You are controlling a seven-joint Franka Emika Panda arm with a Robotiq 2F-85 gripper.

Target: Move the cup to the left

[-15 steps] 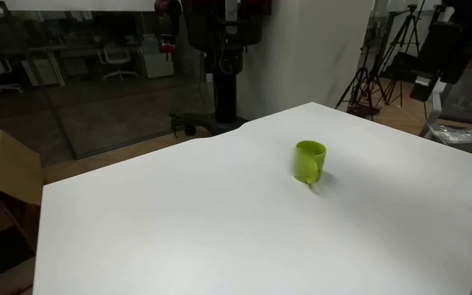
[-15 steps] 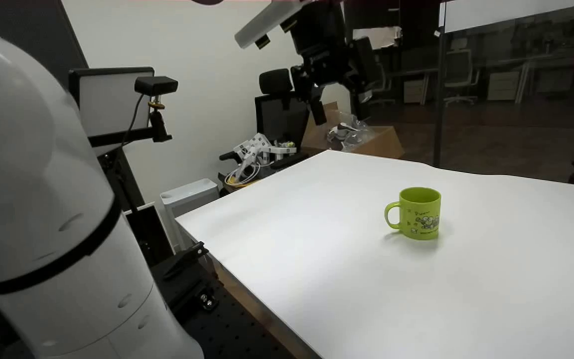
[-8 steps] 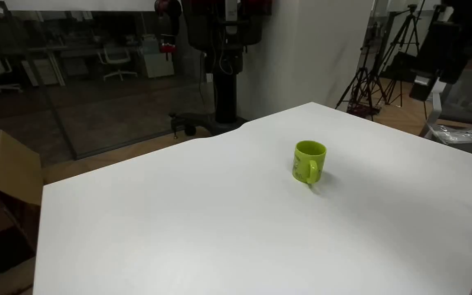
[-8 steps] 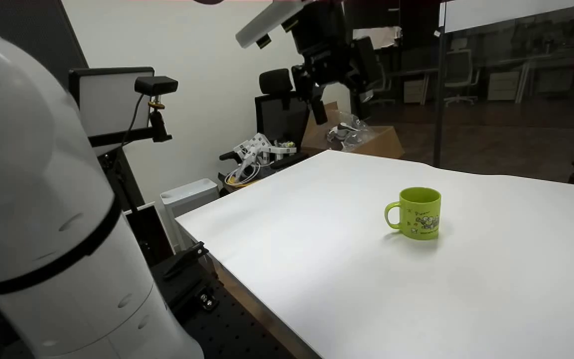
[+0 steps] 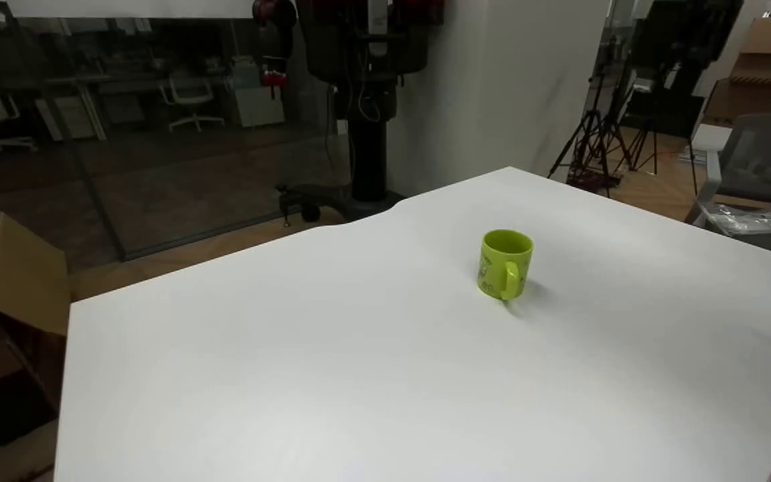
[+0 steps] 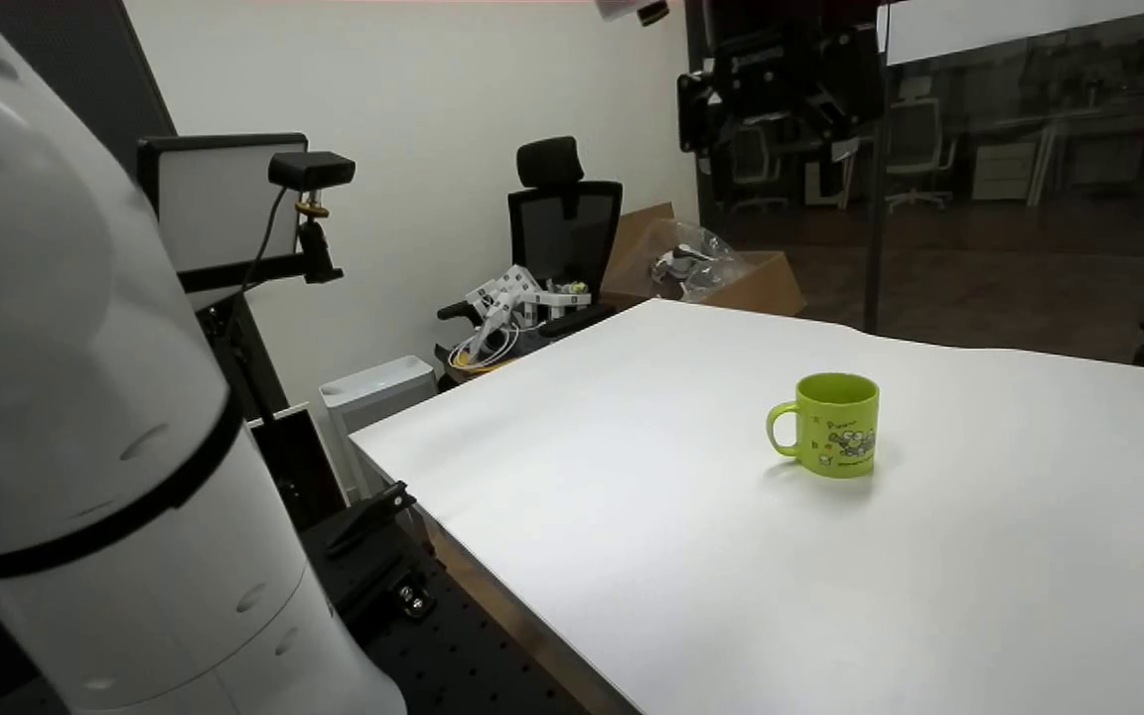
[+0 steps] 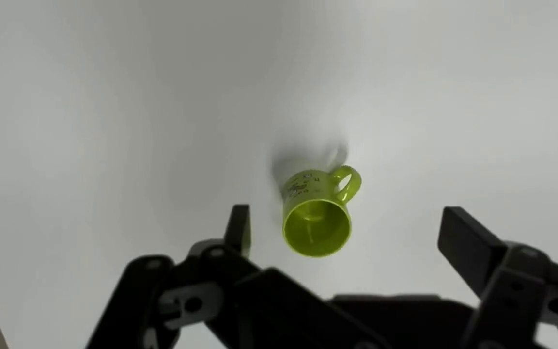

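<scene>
At the foot of the wrist view the gripper [image 7: 347,228] is cut off, its jaws spread wide; in an exterior view the top edge crops it, and its black links are hard to tell from the dim glass partition [image 6: 1009,268] behind. Below it and well apart, the lime-green mug [image 7: 316,213] stands upright on the white table [image 5: 258,348], showing between the jaws in the wrist view; its printed lettering is too small to read. The table runs out of frame in both exterior views, and the white arm link [image 6: 115,397] and the cardboard box [image 5: 31,274] are each cut by the left edge of an exterior view. Against half a second ago, the gripper has shifted: in the exterior views it now hides part of the tripods [image 5: 593,122] and leaves the backrest of the office chair [image 6: 564,233] in plain sight, while the mug keeps its place
</scene>
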